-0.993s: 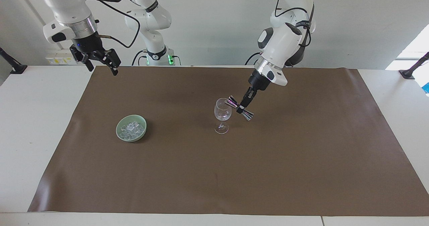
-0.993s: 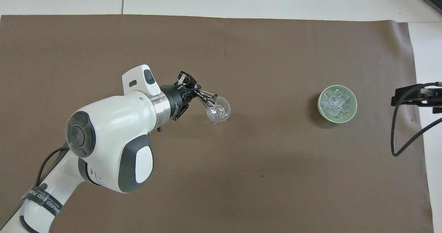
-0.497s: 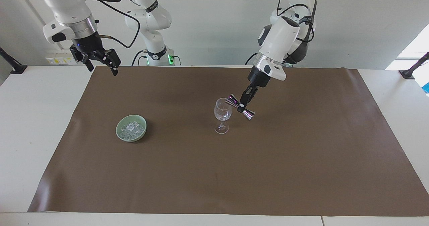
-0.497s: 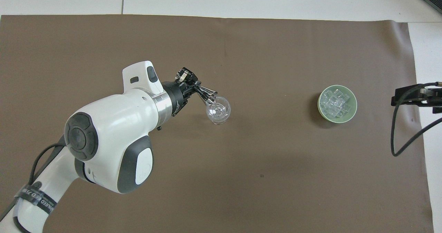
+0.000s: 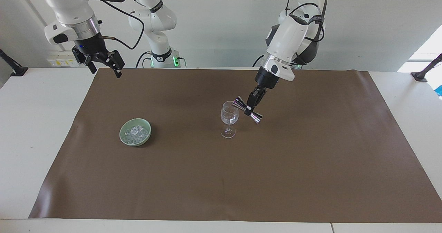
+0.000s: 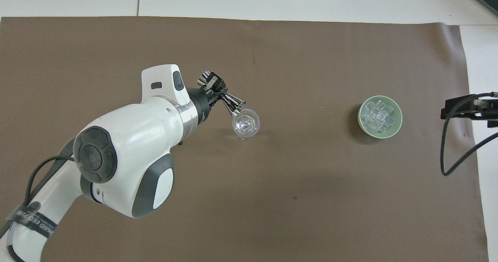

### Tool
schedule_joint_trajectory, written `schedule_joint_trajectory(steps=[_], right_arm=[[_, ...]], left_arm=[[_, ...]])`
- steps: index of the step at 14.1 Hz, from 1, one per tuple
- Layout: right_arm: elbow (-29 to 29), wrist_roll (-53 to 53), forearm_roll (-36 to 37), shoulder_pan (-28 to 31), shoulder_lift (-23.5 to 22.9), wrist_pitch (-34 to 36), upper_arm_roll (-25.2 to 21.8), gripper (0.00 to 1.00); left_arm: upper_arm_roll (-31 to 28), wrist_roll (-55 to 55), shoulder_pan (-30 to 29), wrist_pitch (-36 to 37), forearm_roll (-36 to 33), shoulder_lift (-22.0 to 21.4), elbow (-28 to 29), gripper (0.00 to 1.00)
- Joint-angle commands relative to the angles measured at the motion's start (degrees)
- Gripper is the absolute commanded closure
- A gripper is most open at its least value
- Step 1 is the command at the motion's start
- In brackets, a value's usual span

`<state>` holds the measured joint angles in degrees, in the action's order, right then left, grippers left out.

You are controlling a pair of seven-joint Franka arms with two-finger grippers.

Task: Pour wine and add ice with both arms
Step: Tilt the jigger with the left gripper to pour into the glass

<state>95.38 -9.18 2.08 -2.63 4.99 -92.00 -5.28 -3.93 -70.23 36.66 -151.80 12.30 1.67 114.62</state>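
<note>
Facing view: the left gripper [image 5: 249, 109] is seen closed on the narrow waist of a steel jigger [image 5: 247, 110], which is tilted so that one cone reaches the rim of the wine glass [image 5: 229, 118] just below and beside the jaws. The same grip is shown from overhead, where the jigger's mouth [image 6: 236, 107] meets the edge of the glass [image 6: 245, 123]. The jigger is judged stiff, light and smooth-sided, so the pinched waist is the sound place for a hold; on either cone the fingers would be likely to slide. The glass is judged thin, fragile and top-heavy on its slender stem, and easily tipped by a nudge at the rim. The ice [image 5: 136, 132] is heaped in a green bowl [image 5: 124, 139] on the brown mat [image 5: 310, 164], well apart from the left jaws, toward the right arm's end of the table. The cubes are judged hard, slippery and small, best taken one at a time across opposite flat faces with a gentle squeeze. The right gripper [image 5: 103, 64] is held waiting over the mat's edge, its jaws spread wide and empty, with the bowl well below them.
</note>
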Motion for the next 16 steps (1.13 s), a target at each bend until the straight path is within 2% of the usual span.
schedule_joint_trajectory(steps=[1,10,16], right_arm=[[-0.55,1.62,-0.94,0.70,-0.07,1.12,0.36,0.00],[-0.55,1.62,-0.94,0.61,-0.07,1.12,0.36,0.00],[-0.55,1.62,-1.02,0.61,-0.07,1.12,0.36,0.00]], left_arm=[[-0.91,-1.31,1.22,2.21,-3.93,-0.09,-1.59,1.00],[-0.82,-1.40,2.27,5.37,-11.59,0.18,-4.67,1.00],[-0.55,-2.46,3.77,5.72,-20.89,0.35,-6.08,1.00]])
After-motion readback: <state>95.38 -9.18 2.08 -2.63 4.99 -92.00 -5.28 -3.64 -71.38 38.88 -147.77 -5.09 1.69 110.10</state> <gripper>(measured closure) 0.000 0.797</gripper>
